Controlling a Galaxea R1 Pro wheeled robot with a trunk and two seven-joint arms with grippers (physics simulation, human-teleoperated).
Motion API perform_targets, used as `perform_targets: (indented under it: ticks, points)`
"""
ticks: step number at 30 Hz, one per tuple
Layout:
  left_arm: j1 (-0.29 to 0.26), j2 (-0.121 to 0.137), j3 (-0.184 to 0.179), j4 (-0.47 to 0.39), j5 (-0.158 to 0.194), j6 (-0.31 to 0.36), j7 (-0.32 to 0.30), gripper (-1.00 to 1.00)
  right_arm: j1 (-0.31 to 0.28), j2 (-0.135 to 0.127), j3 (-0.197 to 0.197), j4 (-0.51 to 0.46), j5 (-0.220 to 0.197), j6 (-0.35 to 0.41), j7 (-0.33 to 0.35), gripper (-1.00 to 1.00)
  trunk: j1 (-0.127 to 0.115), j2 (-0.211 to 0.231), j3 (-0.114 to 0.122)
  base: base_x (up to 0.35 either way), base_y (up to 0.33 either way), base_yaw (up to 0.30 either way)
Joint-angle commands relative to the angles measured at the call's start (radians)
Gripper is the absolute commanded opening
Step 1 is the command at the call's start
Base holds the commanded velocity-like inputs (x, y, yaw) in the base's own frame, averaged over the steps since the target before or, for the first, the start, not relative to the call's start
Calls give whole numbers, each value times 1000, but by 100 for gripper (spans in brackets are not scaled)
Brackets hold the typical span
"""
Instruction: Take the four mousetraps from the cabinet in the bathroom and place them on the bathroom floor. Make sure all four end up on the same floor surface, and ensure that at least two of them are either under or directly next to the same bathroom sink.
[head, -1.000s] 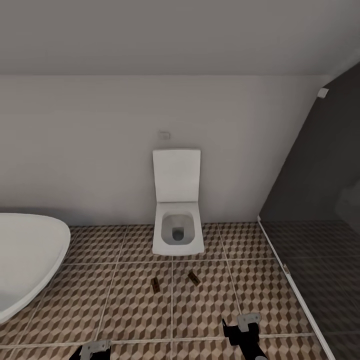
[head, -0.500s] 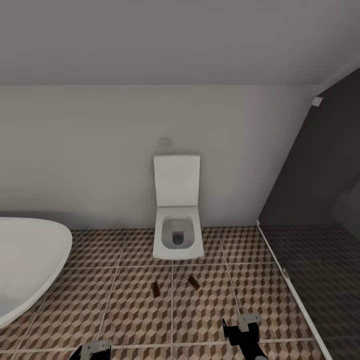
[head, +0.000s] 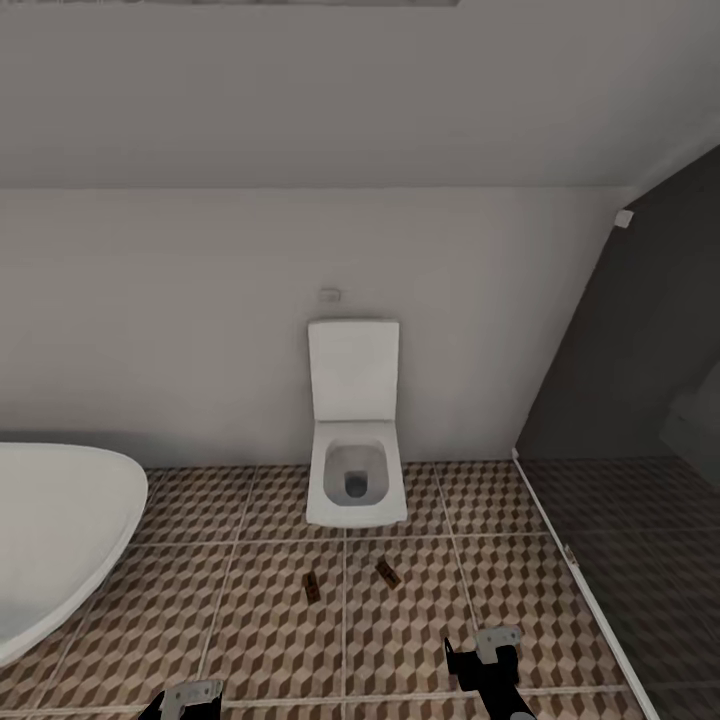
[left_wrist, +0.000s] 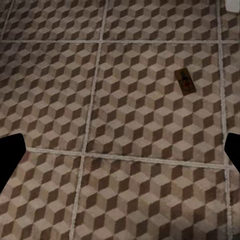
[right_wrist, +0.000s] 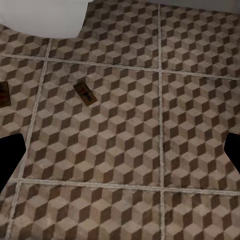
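Two mousetraps (head: 313, 585) (head: 387, 573) lie flat on the bathroom floor (head: 270, 640), just in front of the white toilet (head: 355, 470), near each other but apart, on either side of a grout line. The bathtub (head: 50, 540) curves in along the floor's left edge. The left end effector (head: 190, 697) and right end effector (head: 488, 655) hang low over the tiles, both spread wide and holding nothing.

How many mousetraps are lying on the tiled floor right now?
2. The left mousetrap and the right mousetrap lie apart on the bathroom floor in front of the toilet. Others may lie out of view.
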Motion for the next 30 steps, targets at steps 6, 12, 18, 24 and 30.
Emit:
perform_targets:
  ticks: [6, 12, 18, 24, 30]
  points:
    - [-2, 0, -9, 4, 7, -6, 2, 100, -1, 1, 9, 0, -3, -1, -6, 100, -23, 41, 27, 0, 0, 0]
    - [-2, -1, -9, 4, 7, -6, 2, 100, -1, 1, 9, 0, -3, -1, -6, 100, -46, 83, 56, 0, 0, 0]
    - [-2, -2, -9, 4, 7, -6, 2, 100, -1, 1, 9, 0, -3, -1, -6, 100, -69, 125, 84, 0, 0, 0]
    - [-2, -2, -9, 4, 7, -6, 2, 100, -1, 1, 9, 0, -3, -1, -6, 100, -92, 167, 113, 0, 0, 0]
    - [-2, -2, -9, 4, 7, -6, 2, 100, -1, 1, 9, 0, -3, -1, -6, 100, -115, 209, 141, 0, 0, 0]
